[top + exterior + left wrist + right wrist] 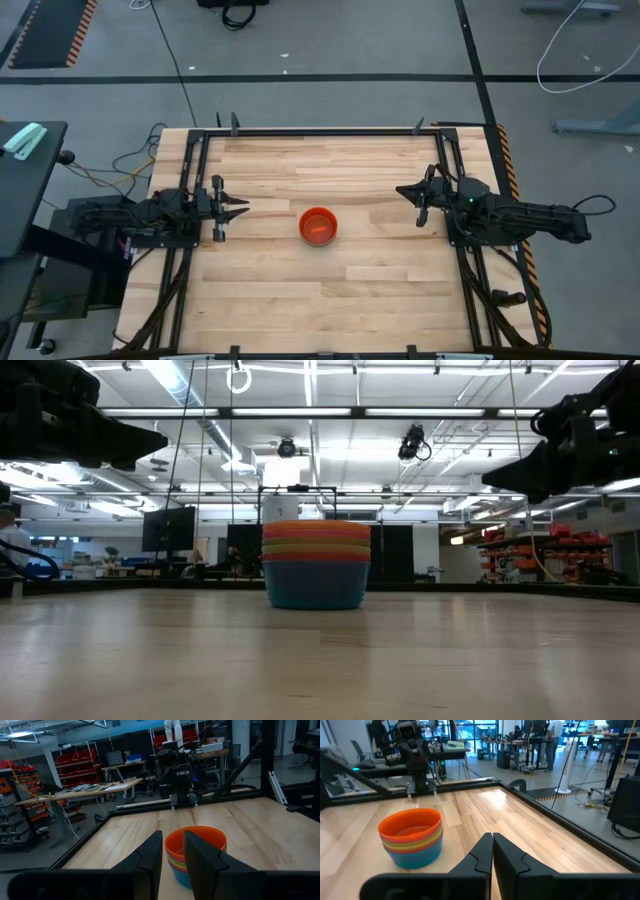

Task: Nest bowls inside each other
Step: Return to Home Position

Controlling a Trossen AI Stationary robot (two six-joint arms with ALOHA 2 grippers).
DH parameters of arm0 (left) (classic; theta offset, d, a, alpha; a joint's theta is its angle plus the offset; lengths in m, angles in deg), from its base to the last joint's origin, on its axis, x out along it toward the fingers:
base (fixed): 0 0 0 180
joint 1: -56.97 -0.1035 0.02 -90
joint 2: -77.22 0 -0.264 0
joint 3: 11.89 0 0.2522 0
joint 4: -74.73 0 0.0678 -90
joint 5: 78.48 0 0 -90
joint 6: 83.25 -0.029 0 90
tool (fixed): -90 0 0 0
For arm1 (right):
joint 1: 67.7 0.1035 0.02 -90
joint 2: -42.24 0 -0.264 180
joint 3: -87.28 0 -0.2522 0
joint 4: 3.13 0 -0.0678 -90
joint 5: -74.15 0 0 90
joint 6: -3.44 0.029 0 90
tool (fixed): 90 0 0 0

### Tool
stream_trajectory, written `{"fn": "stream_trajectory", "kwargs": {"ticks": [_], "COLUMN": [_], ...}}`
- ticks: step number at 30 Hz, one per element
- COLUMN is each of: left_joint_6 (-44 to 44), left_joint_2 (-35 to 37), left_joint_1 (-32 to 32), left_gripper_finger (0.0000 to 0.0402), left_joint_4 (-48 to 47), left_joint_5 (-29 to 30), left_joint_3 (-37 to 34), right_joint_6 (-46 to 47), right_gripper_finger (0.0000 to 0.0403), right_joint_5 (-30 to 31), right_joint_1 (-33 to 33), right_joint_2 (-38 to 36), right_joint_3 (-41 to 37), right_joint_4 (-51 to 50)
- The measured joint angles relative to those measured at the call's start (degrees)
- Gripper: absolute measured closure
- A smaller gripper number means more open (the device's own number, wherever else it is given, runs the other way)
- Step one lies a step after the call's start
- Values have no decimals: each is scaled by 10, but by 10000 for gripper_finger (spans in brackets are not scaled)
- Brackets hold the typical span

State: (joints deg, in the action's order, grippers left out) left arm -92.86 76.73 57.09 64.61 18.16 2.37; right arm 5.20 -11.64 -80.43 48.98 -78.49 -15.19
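Your counter [300, 310] carries the stack of bowls [318, 226] at about its middle, well away from every edge. That central spot is one either arm could reach.

The left arm [130, 215] lies drawn in at the counter's left edge and the right arm [520, 215] at its right edge. Each points inward at the stack but is well apart from it, and both ride high above the wood in the low view. That looks like a parking pose rather than a reach.

The stack stands upright with its rims level, so the bowls appear fully seated in one another. The orange bowl [410, 822] is on top and the blue bowl [315, 585] is at the bottom. Thin coloured rims show between them, but you cannot count them surely.

The left fingers [152, 855] stand slightly apart with a narrow gap and grip nothing. The right fingers [482, 852] are pressed together and empty.

The nesting looks done, so keep any further retreat clear of the stack.
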Motion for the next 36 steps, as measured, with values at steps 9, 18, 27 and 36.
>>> {"fn": "stream_trajectory", "kwargs": {"ticks": [9, 18, 27, 36], "left_joint_6": [0, 0, 0, 0], "left_joint_2": [0, 0, 0, 0], "left_joint_1": [0, 0, 0, 0], "left_gripper_finger": [313, 321, 313, 321], "left_joint_4": [0, 0, 0, 0], "left_joint_5": [0, 0, 0, 0], "left_joint_3": [0, 0, 0, 0], "right_joint_6": [1, 1, 1, 1], "right_gripper_finger": [384, 384, 384, 384], "right_joint_5": [0, 0, 0, 0], "right_joint_1": [0, 0, 0, 0], "right_joint_2": [3, 3, 3, 3], "right_joint_3": [0, 0, 0, 0], "right_joint_4": [1, 1, 1, 1]}}
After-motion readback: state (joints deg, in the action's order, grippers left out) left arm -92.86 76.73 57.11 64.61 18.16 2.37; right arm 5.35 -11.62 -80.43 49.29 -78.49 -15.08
